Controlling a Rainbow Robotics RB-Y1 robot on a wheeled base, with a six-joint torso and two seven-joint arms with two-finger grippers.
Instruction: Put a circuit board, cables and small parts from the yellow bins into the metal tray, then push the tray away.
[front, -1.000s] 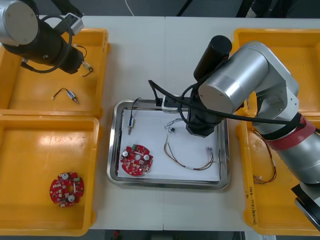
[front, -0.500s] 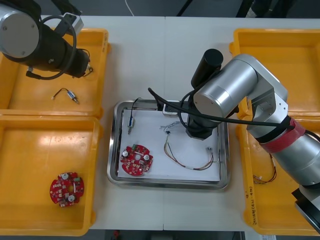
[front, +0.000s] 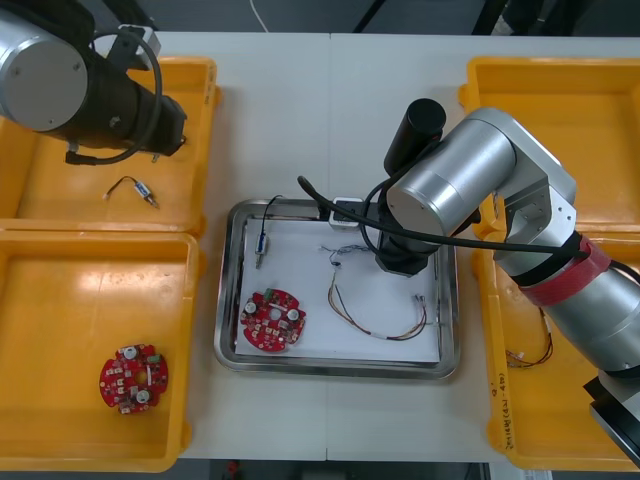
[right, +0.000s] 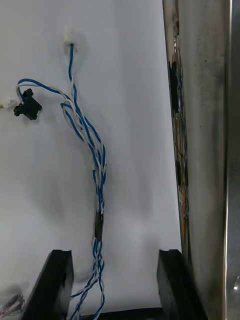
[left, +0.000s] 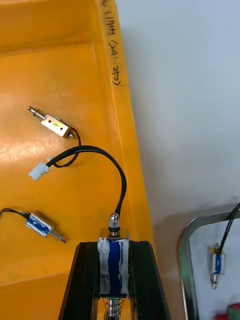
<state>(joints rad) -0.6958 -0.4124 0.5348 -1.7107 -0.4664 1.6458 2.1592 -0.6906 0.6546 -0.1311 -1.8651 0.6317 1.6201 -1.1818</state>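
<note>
Gripping a blue-wrapped small metal part (left: 114, 267) between its black fingers, the left pincer (left: 114, 249) hangs over the far yellow bin (front: 60, 195) on the robot's left, close to that bin's inner wall. A black cable (left: 107, 165) arcs from the held part to a white plug (left: 39, 171) hanging above the bin floor. Two more small metal parts lie loose in the same bin, a brass-coloured one (left: 54, 123) and a blue one (left: 42, 224). The right pincer (right: 115, 277) is low inside the metal tray (front: 226, 300), its fingers spread wide and gripping nothing. The twisted blue and white cable (right: 95, 150) lies on the tray's white floor and runs between them. The tray sits mid-counter (front: 300, 110) and also carries a round red circuit board (front: 272, 321), a red and yellow cable (front: 385, 325) and a small part on a black lead (front: 262, 246). Another circuit board (front: 133, 378) rests in the near left bin (front: 60, 300).
</note>
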